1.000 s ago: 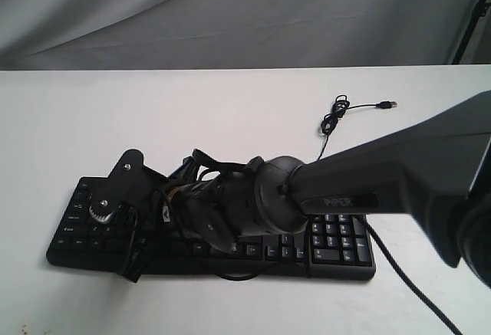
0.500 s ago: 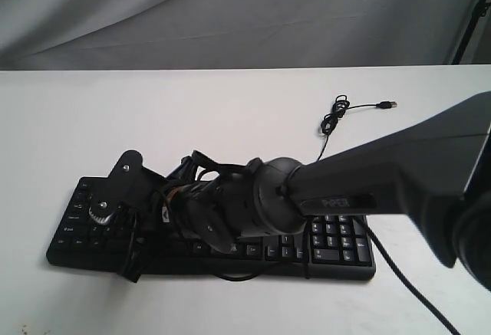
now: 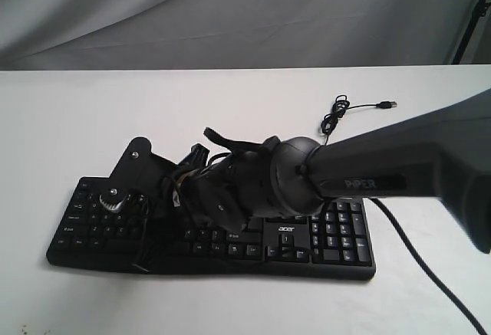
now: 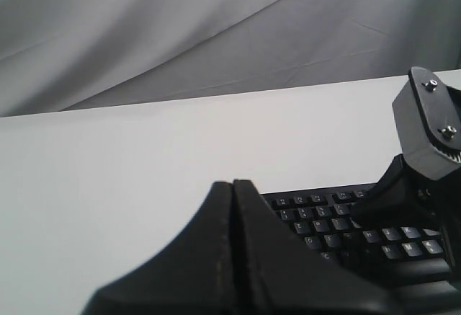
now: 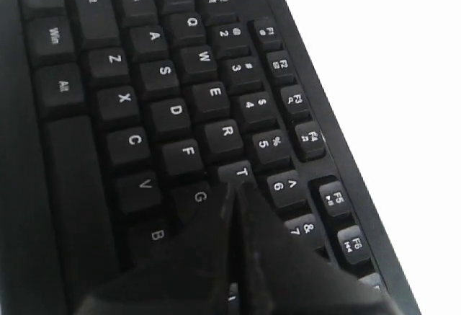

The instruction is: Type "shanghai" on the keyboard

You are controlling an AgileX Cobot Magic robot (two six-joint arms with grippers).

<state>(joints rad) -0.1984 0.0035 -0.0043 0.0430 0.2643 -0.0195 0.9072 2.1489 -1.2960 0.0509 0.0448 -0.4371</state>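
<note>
Currently the acer keyboard [image 3: 341, 239] lies on the white counter [image 3: 230, 105]. Pinched closed, the right claw [image 5: 235, 189] points between the T key [image 5: 241, 173] and G key [image 5: 198, 197]; slight drift could press a wrong letter. The left claw [image 4: 232, 192] is closed too

A white table [image 3: 77, 120] carries a black keyboard [image 3: 337, 235], which lies flat near the front edge with its number pad at the right. Its thin cable [image 3: 325, 137] runs back from it across the bare top, bunches into a small tangle, and ends in a USB plug [image 3: 390, 105] lying loose. A thicker cable [image 3: 418, 266] crosses the front right corner.
</note>
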